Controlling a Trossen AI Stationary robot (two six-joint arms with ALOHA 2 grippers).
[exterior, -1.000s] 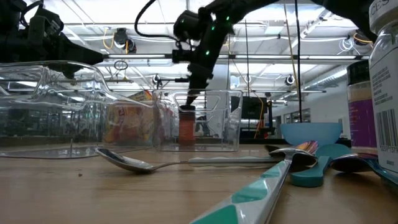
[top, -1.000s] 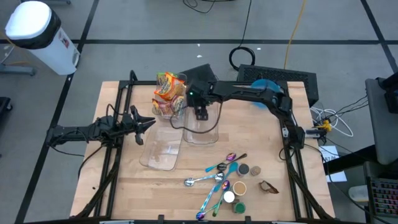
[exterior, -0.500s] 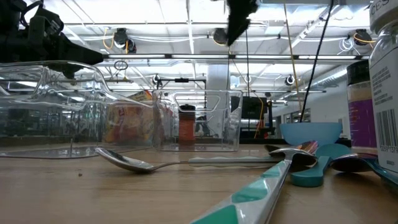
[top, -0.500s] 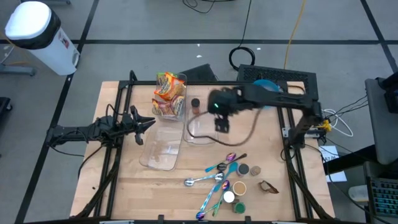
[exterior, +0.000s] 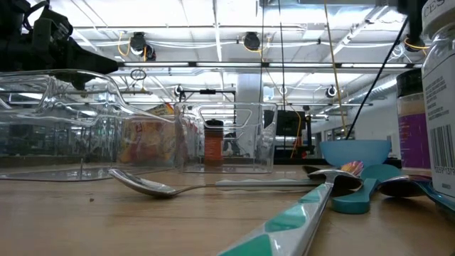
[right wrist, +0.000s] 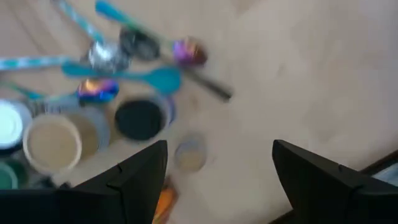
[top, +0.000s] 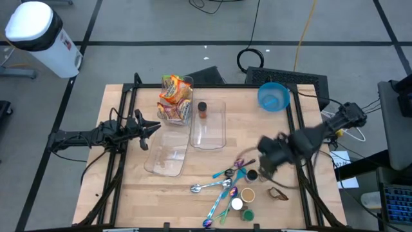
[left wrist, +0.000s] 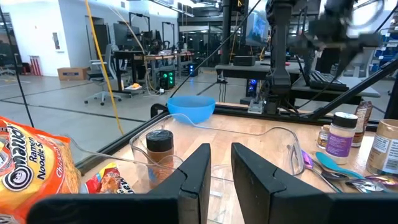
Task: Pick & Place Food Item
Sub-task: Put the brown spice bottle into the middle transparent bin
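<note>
Two hands | right hand (top: 265, 166) wide, empty, above spoons (top: 222, 180) | left hand (top: 154, 126) narrow, beside bins (top: 168, 154)

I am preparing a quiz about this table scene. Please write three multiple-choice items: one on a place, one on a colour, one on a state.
1. Where does the brown spice jar stand?
A. in the clear container
B. in the bowl
C. among the spoons

2. What colour is the bowl?
A. red
B. blue
C. white

3. How is the right gripper?
A. shut on a spoon
B. open, holding nothing
C. shut on a jar

Answers: 1 A, the jar stands inside the container's walls. 2 B, it shows blue from above. 3 B, its fingers stand apart over the lids.
</note>
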